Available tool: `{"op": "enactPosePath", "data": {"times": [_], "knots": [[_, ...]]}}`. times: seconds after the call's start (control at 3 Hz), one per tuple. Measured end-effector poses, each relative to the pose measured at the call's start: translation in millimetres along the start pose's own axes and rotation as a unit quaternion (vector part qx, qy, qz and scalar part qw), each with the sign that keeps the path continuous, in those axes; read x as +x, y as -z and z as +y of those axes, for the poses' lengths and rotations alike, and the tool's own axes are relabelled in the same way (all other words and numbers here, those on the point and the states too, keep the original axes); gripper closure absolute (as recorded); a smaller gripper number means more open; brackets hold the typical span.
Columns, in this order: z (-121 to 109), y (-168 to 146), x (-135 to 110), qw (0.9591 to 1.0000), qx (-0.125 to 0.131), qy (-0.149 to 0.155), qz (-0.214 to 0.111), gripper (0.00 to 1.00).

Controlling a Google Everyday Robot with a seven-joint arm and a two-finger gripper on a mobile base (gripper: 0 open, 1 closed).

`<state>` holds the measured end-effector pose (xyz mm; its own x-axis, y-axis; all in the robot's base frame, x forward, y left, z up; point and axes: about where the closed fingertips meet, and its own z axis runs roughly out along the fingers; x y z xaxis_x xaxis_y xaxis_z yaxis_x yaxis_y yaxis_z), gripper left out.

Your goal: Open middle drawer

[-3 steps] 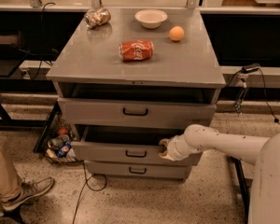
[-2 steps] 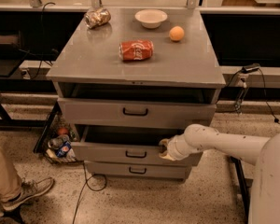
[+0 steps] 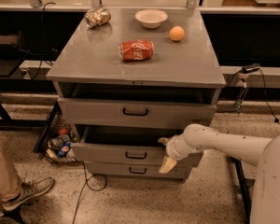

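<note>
Fingers have opened wide since a second ago: gripper [image 3: 165, 153] is staying at the right end of the middle drawer [image 3: 113, 152], lower centre of frame. That drawer is standing part-open by the same amount, with a dark gap showing above its front.

Fingers [image 3: 168, 164] are spread apart, clamping nothing. One seems to be hooking over the front's top lip, the other lying down its face. Black bar handle [image 3: 136, 155] is sitting untouched to the left.

Risk, as I judge it: pulling from one end could be skewing the drawer and jamming it, or the hook could be slipping off the thin lip.

Arm [image 3: 224, 143] is reaching in from lower right, nearly level, wrist bending down toward the drawer.

Bottom drawer [image 3: 109, 170] is sitting further in beneath; top drawer [image 3: 95, 112] is standing slightly out above. Farther up, on the cabinet top [image 3: 191, 66], a red cola can [image 3: 136, 50] is lying on its side, with an orange [image 3: 177, 33], a white bowl [image 3: 151, 17] and a crumpled can [image 3: 97, 17] behind.
</note>
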<state>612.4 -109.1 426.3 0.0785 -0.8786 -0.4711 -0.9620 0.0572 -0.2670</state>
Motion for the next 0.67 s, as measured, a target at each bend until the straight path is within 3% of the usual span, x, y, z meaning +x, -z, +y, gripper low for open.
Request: {"op": "enactPosePath", "data": {"times": [0.33,0.67], "knots": [[-1.5,7.7,-8.5,0.9997,0.009,0.021,-0.001,0.0],[5.9,0.8,-8.7,0.9995,0.0,0.026,0.019,0.0]]}}
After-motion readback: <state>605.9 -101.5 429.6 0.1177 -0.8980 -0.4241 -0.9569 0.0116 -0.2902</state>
